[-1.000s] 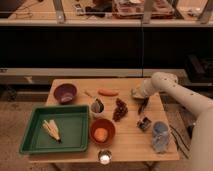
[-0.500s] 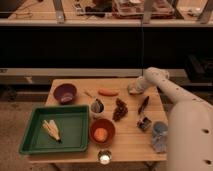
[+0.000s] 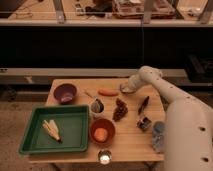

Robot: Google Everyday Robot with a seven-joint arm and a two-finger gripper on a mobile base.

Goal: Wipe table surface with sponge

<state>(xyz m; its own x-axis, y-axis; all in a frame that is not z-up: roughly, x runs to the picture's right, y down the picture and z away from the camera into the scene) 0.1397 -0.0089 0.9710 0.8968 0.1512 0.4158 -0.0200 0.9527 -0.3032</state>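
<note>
The table surface (image 3: pixel 131 140) is a pale wood plank top in the middle of the camera view. My arm comes up from the lower right and bends over the table's far right part. The gripper (image 3: pixel 127 89) is low at the tabletop near the far edge, just right of the orange carrot (image 3: pixel 108 92). A small pale pad, which looks like the sponge (image 3: pixel 123 91), shows at the gripper's tip against the wood. How the gripper holds it is hidden.
A purple bowl (image 3: pixel 65 92) stands far left. A green tray (image 3: pixel 35 142) holds corn (image 3: pixel 51 130). There is an orange bowl (image 3: pixel 102 131), a metal cup (image 3: pixel 97 106), dark grapes (image 3: pixel 120 109), a dark long item (image 3: pixel 144 105), a small metal piece (image 3: pixel 145 123), a blue-grey cloth (image 3: pixel 159 135) and a small white cup (image 3: pixel 104 158).
The gripper has slid a little to the left along the far part of the table, toward the carrot. The arm now fills more of the lower right.
</note>
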